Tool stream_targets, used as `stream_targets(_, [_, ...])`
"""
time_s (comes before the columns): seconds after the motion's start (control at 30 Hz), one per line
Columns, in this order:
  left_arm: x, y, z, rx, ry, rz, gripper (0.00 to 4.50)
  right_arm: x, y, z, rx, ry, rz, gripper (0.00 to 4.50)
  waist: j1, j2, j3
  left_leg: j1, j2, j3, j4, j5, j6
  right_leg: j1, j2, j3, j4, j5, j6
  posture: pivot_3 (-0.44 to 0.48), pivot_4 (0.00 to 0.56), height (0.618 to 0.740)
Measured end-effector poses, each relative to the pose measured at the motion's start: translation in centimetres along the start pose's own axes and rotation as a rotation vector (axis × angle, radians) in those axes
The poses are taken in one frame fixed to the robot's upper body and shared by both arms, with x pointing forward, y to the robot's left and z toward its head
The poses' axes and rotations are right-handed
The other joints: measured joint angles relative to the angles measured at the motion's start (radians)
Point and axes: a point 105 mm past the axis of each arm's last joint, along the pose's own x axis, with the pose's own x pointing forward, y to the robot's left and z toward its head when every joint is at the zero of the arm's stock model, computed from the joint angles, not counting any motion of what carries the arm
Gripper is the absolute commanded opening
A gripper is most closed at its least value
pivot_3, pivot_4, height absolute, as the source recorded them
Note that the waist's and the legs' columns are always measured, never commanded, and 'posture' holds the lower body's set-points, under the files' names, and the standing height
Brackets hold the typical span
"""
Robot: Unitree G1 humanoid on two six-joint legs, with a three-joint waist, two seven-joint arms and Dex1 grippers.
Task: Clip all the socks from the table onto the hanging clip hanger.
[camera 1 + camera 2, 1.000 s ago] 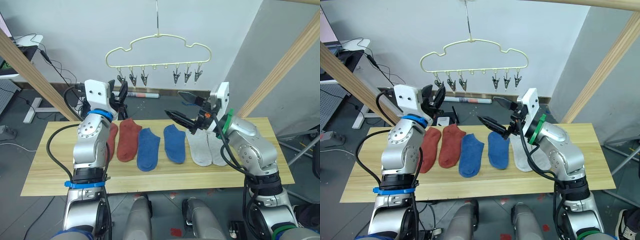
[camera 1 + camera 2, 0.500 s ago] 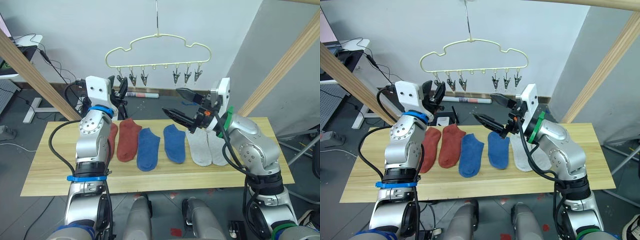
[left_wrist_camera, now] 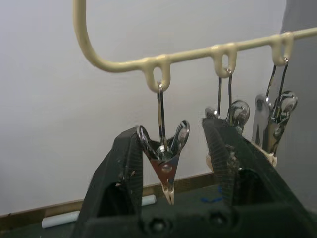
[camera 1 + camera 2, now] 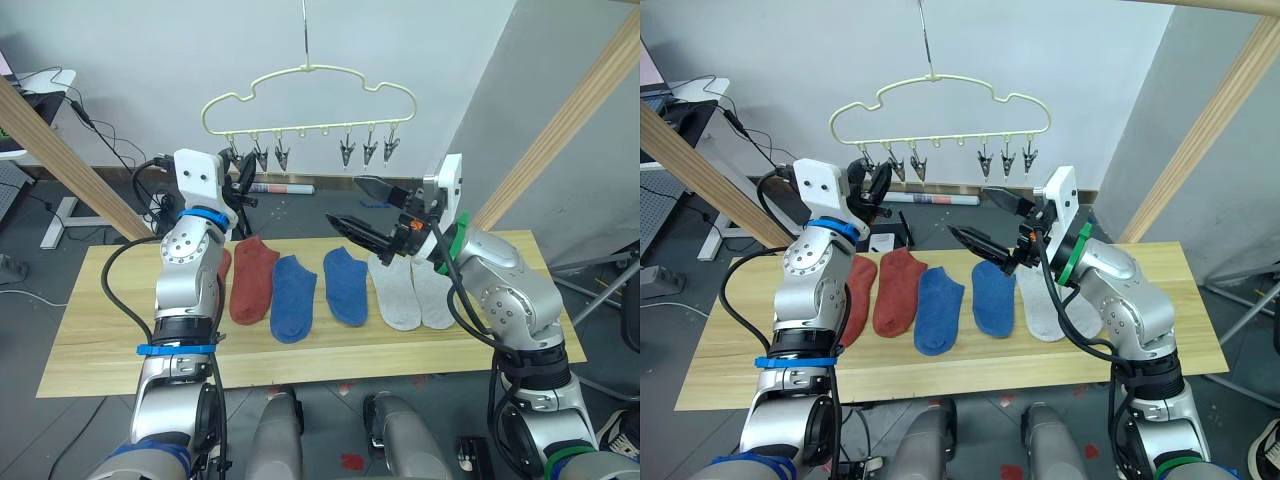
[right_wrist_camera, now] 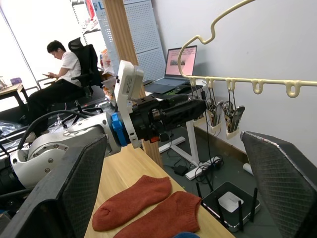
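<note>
1. Six socks on the table (image 4: pixel 90 330), flat in a row: two rust-red socks (image 4: pixel 250 280), two blue socks (image 4: pixel 292 298), two light grey socks (image 4: pixel 400 290). None clipped yet, none held.
2. Looked soft, light and floppy, so probably zero weight to fight but plenty of droop and bunching. Best bet for a hold: pinch at the cuff edge, leaving a bit of fabric sticking out past the fingertips for a clip to bite.
3. Clip hanger (image 4: pixel 305 75) hung above and behind the table by its hook. Thin wire, free-hanging, so likely to swing or twist with any push. Row of small metal clips along the bottom bar, all empty.
4. Left gripper (image 3: pixel 171 178) up at the left end of that row, fingers (image 3: pixel 121 168) parted on either side of the end clip (image 3: pixel 163 166), not squeezing it yet. Clip small, springy and shiny, so probably slippery: needs pressing on the upper wings, not the tip.
5. Right gripper (image 4: pixel 362 207) hovered over the middle of the table, above the blue and grey socks, jaws spread wide, holding nothing.
6. Further out: slanted wooden rail posts (image 4: pixel 560 125) on both sides, a person seated at a desk (image 5: pixel 62 74) in the background.
</note>
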Motion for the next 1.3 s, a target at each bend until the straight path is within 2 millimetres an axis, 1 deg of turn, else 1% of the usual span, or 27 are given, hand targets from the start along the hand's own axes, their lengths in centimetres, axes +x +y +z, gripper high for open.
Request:
stream_targets(0.07, [0.1,0.0,0.1,0.001,-0.004,-0.002,0.7,0.0,0.1,0.1,0.007,-0.004,0.005,4.5,0.0,0.0,0.001,0.0,0.0,0.0,0.0,0.0,0.0,0.0,0.0,0.0,0.0,0.0,0.0,-0.035,0.314,0.74])
stream_targets(0.23, [0.0,0.1,0.2,0.008,-0.003,0.001,0.04,0.1,0.3,0.3,0.015,-0.01,0.001,4.5,0.0,0.0,0.003,0.0,0.0,0.0,0.0,0.0,0.0,0.0,0.0,0.0,0.0,0.0,0.0,-0.031,0.314,0.74])
stream_targets(0.43, [0.0,0.6,0.4,0.028,0.002,0.006,0.02,0.0,0.1,0.2,0.017,-0.007,-0.008,4.5,0.0,0.0,0.004,0.0,0.0,0.0,0.0,0.0,0.0,0.0,0.0,0.0,0.0,0.0,0.0,-0.027,0.313,0.74])
stream_targets(0.5, [-0.1,0.7,0.4,0.037,0.015,0.007,0.02,-0.3,-0.5,-0.2,-0.009,0.032,-0.054,4.5,0.0,0.0,0.004,0.0,0.0,0.0,0.0,0.0,0.0,0.0,0.0,0.0,0.0,0.0,0.0,-0.021,0.312,0.74])
stream_targets(0.57, [-0.2,0.9,0.5,0.045,0.034,0.003,0.02,-1.5,-2.2,-2.1,-0.061,0.149,-0.179,4.5,0.0,0.0,0.004,0.0,0.0,0.0,0.0,0.0,0.0,0.0,-0.001,0.0,0.0,0.0,0.0,-0.019,0.314,0.74])
stream_targets(0.6, [-0.4,0.9,0.6,0.046,0.048,-0.007,0.02,-3.0,-3.8,-4.1,-0.083,0.254,-0.285,4.5,0.001,0.0,0.004,0.0,0.0,0.001,0.0,0.0,0.0,0.0,-0.001,0.0,0.0,0.0,0.001,-0.022,0.314,0.74])
stream_targets(0.67, [-0.8,0.9,0.9,0.041,0.069,-0.021,0.02,-6.6,-6.4,-8.1,-0.074,0.442,-0.473,4.5,0.001,0.0,0.004,0.0,-0.001,0.001,0.0,0.0,0.0,0.0,-0.002,0.001,0.0,-0.001,0.001,-0.027,0.314,0.74])
stream_targets(0.7, [-1.0,1.0,0.8,0.032,0.086,-0.03,0.02,-8.1,-7.2,-9.8,-0.052,0.513,-0.546,4.5,0.0,0.0,0.004,0.0,-0.001,0.002,0.0,0.0,0.0,-0.001,-0.002,0.001,0.0,-0.001,0.001,-0.027,0.314,0.74])
stream_targets(0.73, [-1.2,0.9,0.8,0.019,0.1,-0.036,0.02,-9.2,-7.7,-10.9,-0.035,0.557,-0.595,4.5,-0.003,0.001,0.004,0.0,0.0,0.002,0.0,0.0,0.0,-0.001,-0.002,0.001,0.0,-0.001,0.001,-0.028,0.313,0.74])
stream_targets(0.8, [-1.3,0.5,0.5,-0.014,0.131,-0.056,0.02,-10.8,-8.9,-12.2,-0.023,0.613,-0.684,4.5,-0.012,0.002,0.005,0.001,0.0,0.003,0.0,0.0,0.0,-0.001,-0.001,0.003,0.001,-0.001,0.001,-0.032,0.311,0.74])
stream_targets(0.9, [-1.9,0.2,0.2,-0.045,0.164,-0.084,0.02,-13.2,-11.1,-13.5,-0.003,0.674,-0.818,4.5,-0.021,0.002,0.005,0.002,0.0,0.003,0.0,0.0,0.0,-0.001,0.0,0.003,0.001,-0.001,0.001,-0.037,0.313,0.74])
stream_targets(1.0, [-2.2,0.2,0.4,-0.051,0.172,-0.086,0.02,-13.9,-12.0,-15.0,0.044,0.701,-0.872,4.5,-0.026,0.002,0.005,0.002,0.0,0.004,0.0,0.0,0.0,-0.001,0.0,0.004,0.001,-0.001,0.001,-0.037,0.314,0.74])
stream_targets(1.1, [-2.3,0.3,0.5,-0.052,0.17,-0.084,0.02,-13.4,-12.1,-16.6,0.1,0.714,-0.868,4.5,-0.027,0.002,0.005,0.002,0.0,0.005,0.0,0.0,0.0,-0.001,0.0,0.004,0.0,-0.001,0.001,-0.032,0.315,0.74])
stream_targets(1.2, [-2.4,0.3,0.6,-0.048,0.167,-0.085,0.02,-13.1,-12.2,-17.4,0.115,0.73,-0.855,4.5,-0.025,0.001,0.007,0.001,0.0,0.005,0.0,0.0,0.0,-0.001,-0.001,0.004,0.0,-0.001,0.001,-0.027,0.317,0.74])
stream_targets(1.3, [-2.5,0.2,0.6,-0.046,0.167,-0.086,0.0,-13.2,-12.4,-17.5,0.097,0.744,-0.837,3.88,-0.024,0.001,0.007,0.002,0.0,0.005,0.0,0.0,-0.001,-0.001,-0.001,0.004,0.0,-0.001,0.002,-0.023,0.322,0.74])
